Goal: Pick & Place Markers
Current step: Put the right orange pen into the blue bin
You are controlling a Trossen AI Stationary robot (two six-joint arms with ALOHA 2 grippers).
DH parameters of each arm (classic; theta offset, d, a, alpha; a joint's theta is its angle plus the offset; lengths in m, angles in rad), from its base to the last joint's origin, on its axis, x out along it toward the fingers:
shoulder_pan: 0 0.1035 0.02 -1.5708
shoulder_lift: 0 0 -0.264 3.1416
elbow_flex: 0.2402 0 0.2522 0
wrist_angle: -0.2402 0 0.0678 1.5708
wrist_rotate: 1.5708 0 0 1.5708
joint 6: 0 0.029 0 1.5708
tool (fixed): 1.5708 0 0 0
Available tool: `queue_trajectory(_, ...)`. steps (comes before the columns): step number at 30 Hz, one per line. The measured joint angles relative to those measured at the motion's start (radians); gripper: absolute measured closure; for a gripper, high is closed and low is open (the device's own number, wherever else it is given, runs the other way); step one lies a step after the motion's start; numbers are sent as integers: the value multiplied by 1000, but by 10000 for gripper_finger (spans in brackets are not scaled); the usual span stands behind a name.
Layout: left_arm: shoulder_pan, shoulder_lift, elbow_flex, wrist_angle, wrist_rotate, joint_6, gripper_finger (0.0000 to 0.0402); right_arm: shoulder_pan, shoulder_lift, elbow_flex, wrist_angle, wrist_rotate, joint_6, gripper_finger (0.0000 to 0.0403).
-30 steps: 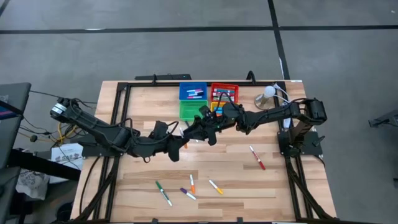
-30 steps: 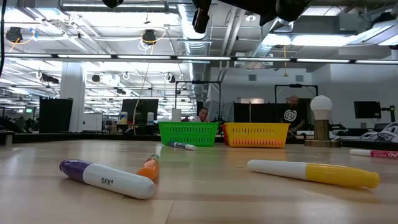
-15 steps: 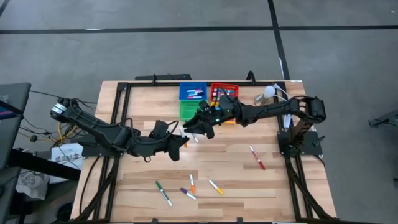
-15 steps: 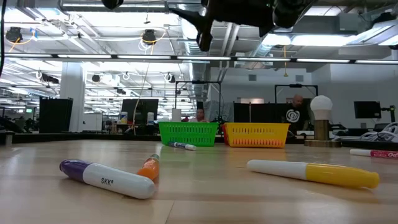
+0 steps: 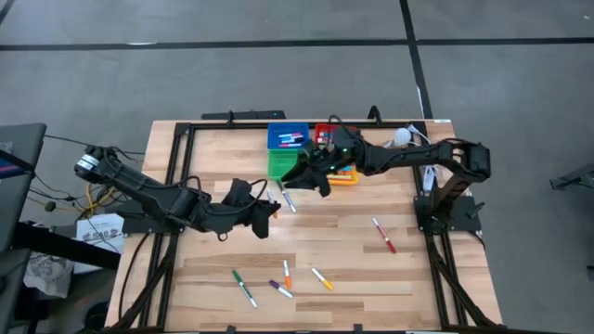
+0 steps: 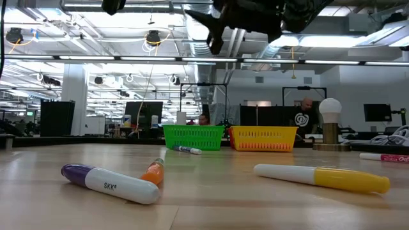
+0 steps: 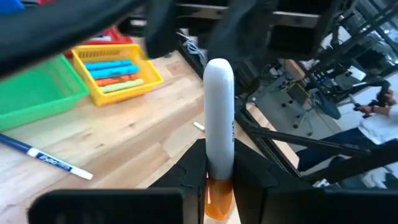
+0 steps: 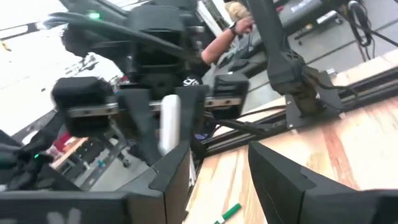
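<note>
My left gripper [image 5: 272, 212] hovers over the middle of the table, shut on a marker with a white barrel [image 7: 219, 106] and an orange cap. My right gripper [image 5: 295, 176] hangs open over the near edge of the green bin [image 5: 281, 163], with nothing between its fingers [image 8: 176, 177]. A blue-capped marker [image 5: 288, 199] lies flat on the table between the two grippers. A red marker [image 5: 383, 234] lies to the right. Green [image 5: 243, 288], orange [image 5: 287, 274], purple [image 5: 280, 289] and yellow [image 5: 321, 278] markers lie near the front edge. My left gripper pinches the marker between its two fingers [image 7: 194, 171] at the cap end [image 7: 217, 198], where barrel and orange cap meet. The white barrel sticks up from the fingertips, crosswise to the fingers. The marker is lifted clear of the table.
Blue [image 5: 288, 136], red [image 5: 334, 134], green and yellow [image 5: 345, 175] bins stand together at the far middle, with markers inside. The right arm reaches over the yellow bin. A lamp with a white bulb [image 5: 401, 139] stands at the far right. People sit beyond the table [image 6: 303, 115].
My right gripper has drawn away from my left gripper and gone toward the table's far edge, ending over the bins. It has turned somewhat on the way. The held marker and the markers on the table have stayed where they were.
</note>
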Motion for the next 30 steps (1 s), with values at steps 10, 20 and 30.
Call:
queue_trajectory(10,86,0,0,-23,0,37,351,-28,-317,-220,-130,76,-179,256)
queue_trajectory(20,281,0,0,-18,195,208,351,-2,-669,-486,-138,284,-235,254)
queue_trajectory(30,557,6,0,-18,463,479,351,37,-916,-659,-166,575,-209,255)
